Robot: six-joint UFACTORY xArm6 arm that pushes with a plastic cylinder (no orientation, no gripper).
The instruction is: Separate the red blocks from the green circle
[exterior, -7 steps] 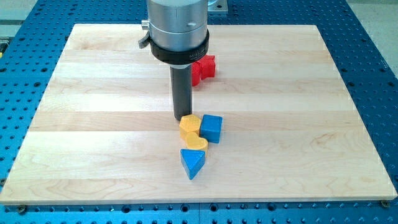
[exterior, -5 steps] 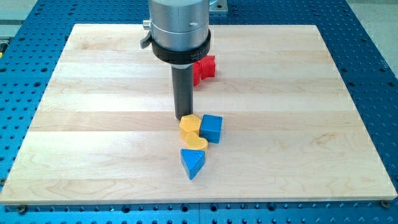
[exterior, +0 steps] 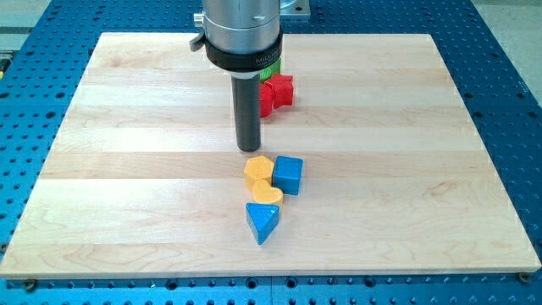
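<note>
A red block [exterior: 276, 93] lies near the top middle of the wooden board, partly hidden behind my rod. A sliver of a green block [exterior: 271, 74] shows just above it, touching it; its shape is hidden by the arm. My tip [exterior: 248, 150] rests on the board below and left of the red blocks, a short way above the yellow blocks. There is a second red block right beside the first.
A cluster sits below my tip: a yellow hexagon-like block [exterior: 258, 169], a blue cube [exterior: 288, 174], a yellow heart-like block [exterior: 267, 195] and a blue triangle [exterior: 262, 221]. The wooden board [exterior: 127, 169] lies on a blue perforated table.
My tip has moved up the view, away from the yellow block it stood against. A green sliver now shows above the red blocks. The blocks have not moved.
</note>
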